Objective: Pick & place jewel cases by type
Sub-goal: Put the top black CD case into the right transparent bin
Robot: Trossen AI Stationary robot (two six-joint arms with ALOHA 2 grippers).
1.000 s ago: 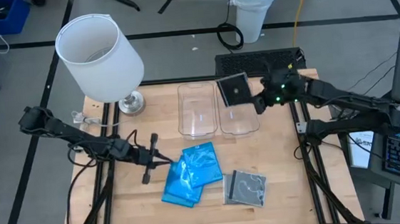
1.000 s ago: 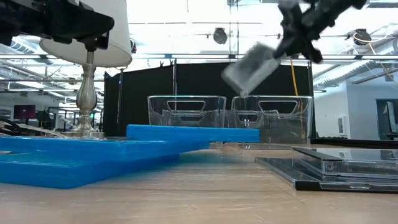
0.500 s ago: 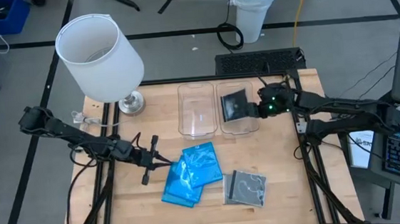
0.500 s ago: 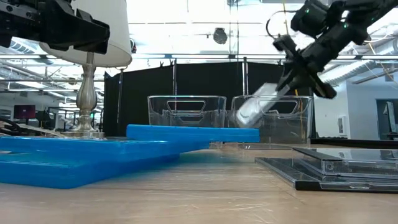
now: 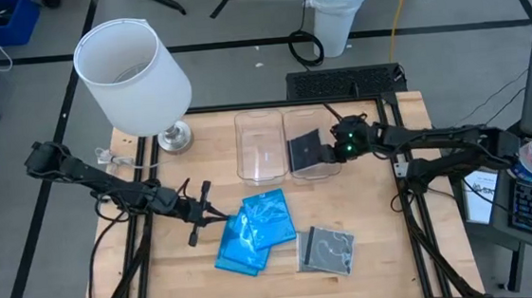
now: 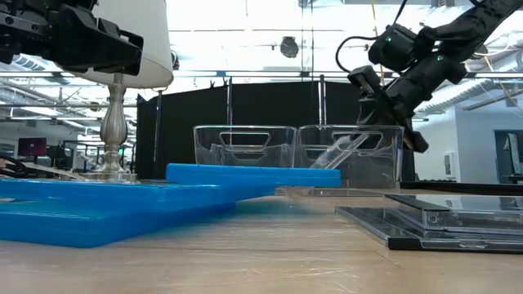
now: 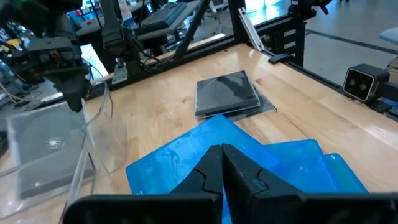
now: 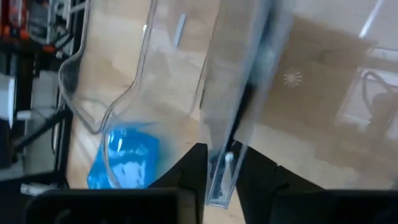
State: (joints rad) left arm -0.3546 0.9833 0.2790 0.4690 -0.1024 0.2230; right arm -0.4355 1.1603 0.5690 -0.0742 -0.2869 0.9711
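While the right gripper (image 5: pixel 335 149) reaches down into the right-hand clear bin (image 5: pixel 329 170), a dark grey jewel case (image 5: pixel 305 150) sits tilted between its fingers (image 8: pixel 193 163), gripped at one edge. The left gripper (image 5: pixel 216 214) hovers clenched and empty, with the blue jewel cases (image 5: pixel 256 230) just ahead of its tips and a dark stack of cases (image 5: pixel 326 250) beyond them
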